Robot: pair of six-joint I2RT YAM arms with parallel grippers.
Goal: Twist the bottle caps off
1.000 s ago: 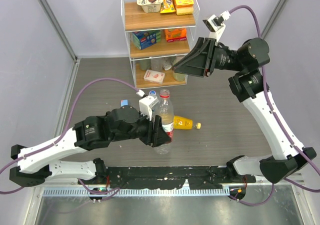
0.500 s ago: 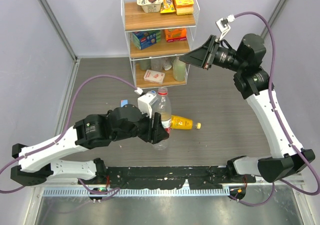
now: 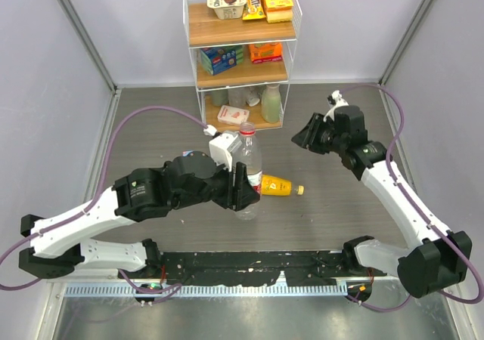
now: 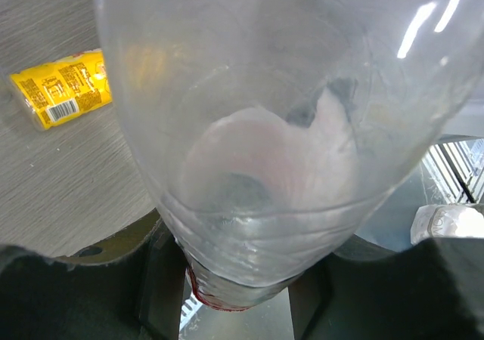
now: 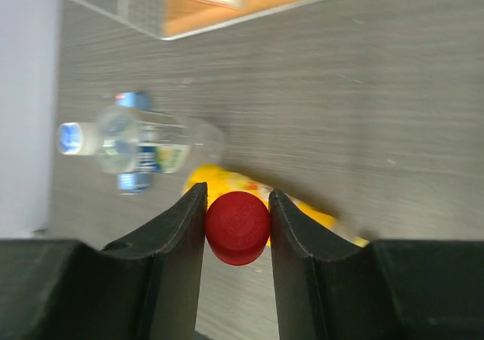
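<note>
Separately, left gripper clasps bottle; right gripper, cap

Bright even light; glare streaks; right wrist view blurred.

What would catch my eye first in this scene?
A tall clear bottle is held upright mid-table by the left end effector. To its right, the right end effector hangs above the table pinching a small red cap. A yellow juice bottle lies on its side beside the clear one.
</note>
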